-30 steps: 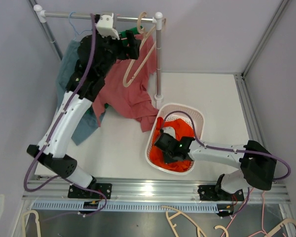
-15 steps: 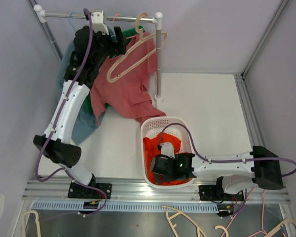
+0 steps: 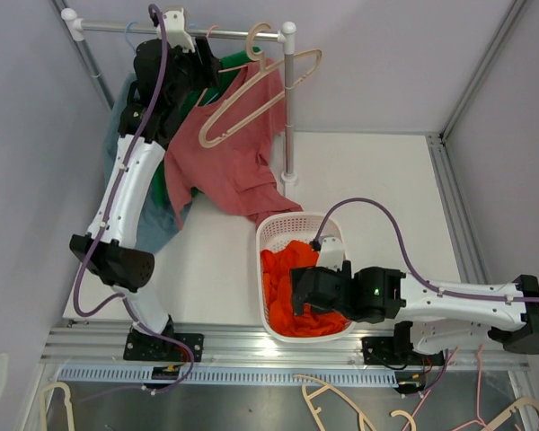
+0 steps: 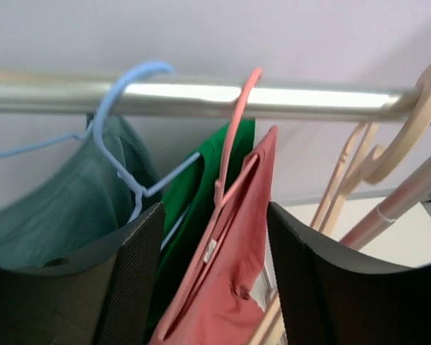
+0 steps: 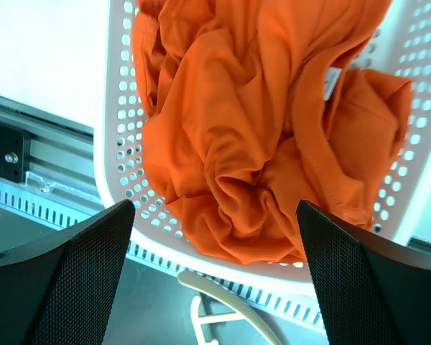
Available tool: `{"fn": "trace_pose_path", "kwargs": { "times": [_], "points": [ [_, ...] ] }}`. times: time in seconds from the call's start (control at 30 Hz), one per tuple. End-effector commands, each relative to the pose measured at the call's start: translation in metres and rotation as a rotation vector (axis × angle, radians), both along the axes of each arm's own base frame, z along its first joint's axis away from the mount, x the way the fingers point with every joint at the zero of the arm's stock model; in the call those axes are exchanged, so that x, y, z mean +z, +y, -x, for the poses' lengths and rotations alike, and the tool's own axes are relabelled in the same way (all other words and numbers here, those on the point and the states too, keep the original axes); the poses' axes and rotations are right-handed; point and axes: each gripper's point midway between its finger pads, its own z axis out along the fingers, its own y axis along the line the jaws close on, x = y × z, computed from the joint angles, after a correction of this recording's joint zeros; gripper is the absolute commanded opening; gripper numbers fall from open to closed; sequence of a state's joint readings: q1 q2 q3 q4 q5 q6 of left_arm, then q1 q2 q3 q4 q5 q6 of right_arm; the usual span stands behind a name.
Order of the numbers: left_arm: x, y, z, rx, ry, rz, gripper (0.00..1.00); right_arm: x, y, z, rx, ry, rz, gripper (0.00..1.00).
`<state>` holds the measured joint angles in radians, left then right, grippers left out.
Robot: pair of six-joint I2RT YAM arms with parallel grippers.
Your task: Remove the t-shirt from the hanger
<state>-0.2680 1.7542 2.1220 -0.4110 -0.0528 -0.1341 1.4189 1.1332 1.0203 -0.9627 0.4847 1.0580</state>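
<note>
1. Found the red t-shirt [image 3: 234, 162] hanging at the far left of the white surface [image 3: 368, 197], on a pink hanger [image 4: 233, 136] hooked over the metal rail [image 4: 302, 97], with its hem trailing down toward the basket [image 3: 268, 235].
2. Found the left pincer [image 3: 211, 65] raised to the rail, level with the shirt's collar.
3. Seen from the left wrist: pincer part-open, straddling the collar of the red t-shirt [image 4: 233, 287] and the neck of the pink hanger.
4. Saw one finger [image 4: 136, 280] well clear of the cloth. Saw the other finger [image 4: 302, 280] just beside the shirt's edge; could not tell whether it touched.
5. Noted a green garment [image 4: 201, 194] just left of the red one, then a teal garment [image 4: 65, 208] on a blue hanger [image 4: 122, 144]. Noted a beige hanger [image 4: 406, 133] on the rail to the right.
6. Found the right pincer [image 3: 310, 292] low at the near edge, well apart from the red t-shirt, over the white basket.
7. Seen from the right wrist: right pincer [image 5: 214, 215] spread wide and holding nothing, with a crumpled orange garment [image 5: 237, 144] below it in the basket.
</note>
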Motion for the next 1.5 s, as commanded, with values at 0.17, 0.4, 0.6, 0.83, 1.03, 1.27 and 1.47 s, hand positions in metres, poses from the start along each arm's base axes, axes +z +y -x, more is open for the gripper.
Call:
{"fn": "trace_pose_path", "kwargs": {
  "times": [0.17, 0.4, 0.6, 0.83, 1.03, 1.27, 1.47],
  "points": [
    [0.002, -0.007, -0.022, -0.022, -0.001, 0.026, 0.63, 0.031, -0.014, -0.023, -0.067, -0.089, -0.031, 0.98],
    [-0.008, -0.008, -0.027, -0.016, 0.022, 0.027, 0.47, 0.040, -0.017, -0.033, -0.077, -0.104, -0.049, 0.99],
    [0.000, -0.010, -0.025, -0.028, 0.020, 0.039, 0.01, 0.041, -0.016, -0.036, -0.075, -0.110, -0.053, 0.99],
    [0.076, -0.010, 0.009, -0.073, -0.130, 0.128, 0.01, 0.039, -0.016, -0.037, -0.070, -0.106, -0.047, 0.99],
    [0.105, 0.012, 0.035, 0.004, -0.183, 0.137, 0.01, 0.037, -0.011, -0.038, -0.050, -0.110, -0.051, 0.99],
    [0.065, 0.054, 0.069, 0.244, -0.004, 0.142, 0.01, 0.105, 0.081, -0.040, 0.350, -0.381, -0.261, 0.98],
    [0.039, 0.075, 0.134, 0.356, 0.048, 0.158, 0.01, 0.151, 0.140, -0.029, 0.578, -0.647, -0.442, 0.99]
  ]
}}
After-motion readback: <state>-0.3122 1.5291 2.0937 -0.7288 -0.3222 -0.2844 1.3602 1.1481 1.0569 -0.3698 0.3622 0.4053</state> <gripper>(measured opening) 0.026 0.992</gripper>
